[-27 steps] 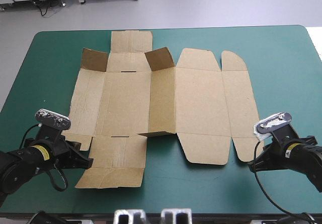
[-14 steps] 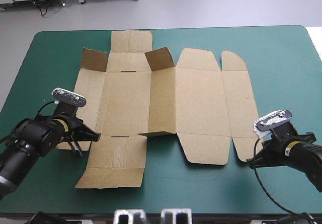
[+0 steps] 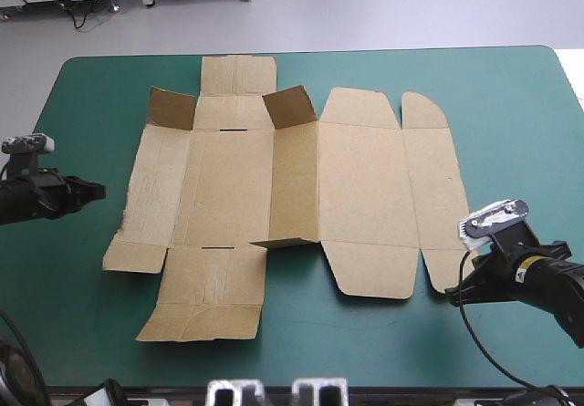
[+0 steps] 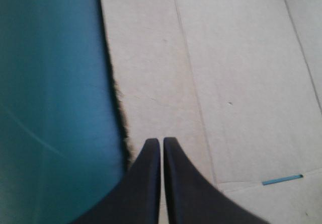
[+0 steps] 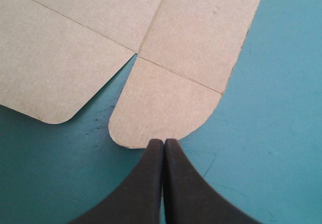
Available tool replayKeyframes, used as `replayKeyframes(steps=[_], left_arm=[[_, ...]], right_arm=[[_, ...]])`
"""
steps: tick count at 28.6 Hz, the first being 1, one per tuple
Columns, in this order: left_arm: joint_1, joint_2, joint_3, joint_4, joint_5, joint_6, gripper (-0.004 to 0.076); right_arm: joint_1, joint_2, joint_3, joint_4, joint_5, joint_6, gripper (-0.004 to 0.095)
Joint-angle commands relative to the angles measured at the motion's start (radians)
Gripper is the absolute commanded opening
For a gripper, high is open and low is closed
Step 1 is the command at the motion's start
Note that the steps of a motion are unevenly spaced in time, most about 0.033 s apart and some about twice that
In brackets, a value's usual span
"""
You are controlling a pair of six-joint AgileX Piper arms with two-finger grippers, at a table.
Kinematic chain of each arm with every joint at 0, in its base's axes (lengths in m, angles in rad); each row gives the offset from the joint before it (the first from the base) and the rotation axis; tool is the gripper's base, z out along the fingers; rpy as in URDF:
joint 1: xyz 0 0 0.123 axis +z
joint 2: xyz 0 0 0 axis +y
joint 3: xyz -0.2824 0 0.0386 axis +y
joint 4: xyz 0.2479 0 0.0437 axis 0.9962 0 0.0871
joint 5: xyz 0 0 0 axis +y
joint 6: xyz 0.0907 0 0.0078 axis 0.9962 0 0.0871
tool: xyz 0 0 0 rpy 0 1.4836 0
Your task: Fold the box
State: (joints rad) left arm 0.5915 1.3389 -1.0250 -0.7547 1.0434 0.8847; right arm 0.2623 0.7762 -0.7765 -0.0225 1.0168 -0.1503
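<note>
the teal-green surface (image 3: pixel 511 105) on my feed carries the flat brown cardboard box (image 3: pixel 274 196) at its middle. left claw (image 4: pixel 161 141) pinched together beside its left edge; right claw (image 5: pixel 163 141) pinched together at the rounded near-right flap (image 5: pixel 161 103).

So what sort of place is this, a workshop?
Probably a robot test bench: a table with a teal-green cover, two arms ending in black fin-shaped fingers, the left gripper and the right gripper, and an unfolded brown cardboard box, mostly flat, between them.
</note>
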Motion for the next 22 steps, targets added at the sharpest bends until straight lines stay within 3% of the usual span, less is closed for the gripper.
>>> replayKeyframes(steps=[1, 4, 6, 9, 10, 12, 22], left_arm=[[0.054, 0.070, -0.131, -0.050, 0.029, -0.003, 0.0015], [0.057, 0.153, -0.207, -0.068, 0.028, -0.040, 0.0025], [0.057, 0.211, -0.245, -0.086, 0.072, -0.040, 0.0092], [0.057, 0.288, -0.262, -0.119, 0.150, -0.042, 0.0281], [0.057, 0.329, -0.262, -0.123, 0.197, -0.072, 0.0398], [0.057, 0.371, -0.262, -0.122, 0.230, -0.097, 0.0482], [0.001, 0.489, -0.261, -0.082, 0.258, -0.150, 0.0494]], right_arm=[[-0.002, -0.002, -0.027, 0.023, -0.058, -0.015, -0.0024], [-0.002, -0.002, -0.027, 0.017, -0.061, -0.019, -0.0024], [-0.002, -0.002, -0.027, 0.023, -0.061, -0.033, -0.0024], [-0.002, -0.002, -0.027, 0.023, -0.061, -0.053, -0.0024], [-0.002, -0.002, -0.027, 0.023, -0.061, -0.053, -0.0024], [-0.002, -0.002, -0.027, 0.023, -0.061, -0.053, -0.0024], [-0.002, -0.002, -0.027, 0.037, -0.061, -0.053, -0.0024]])
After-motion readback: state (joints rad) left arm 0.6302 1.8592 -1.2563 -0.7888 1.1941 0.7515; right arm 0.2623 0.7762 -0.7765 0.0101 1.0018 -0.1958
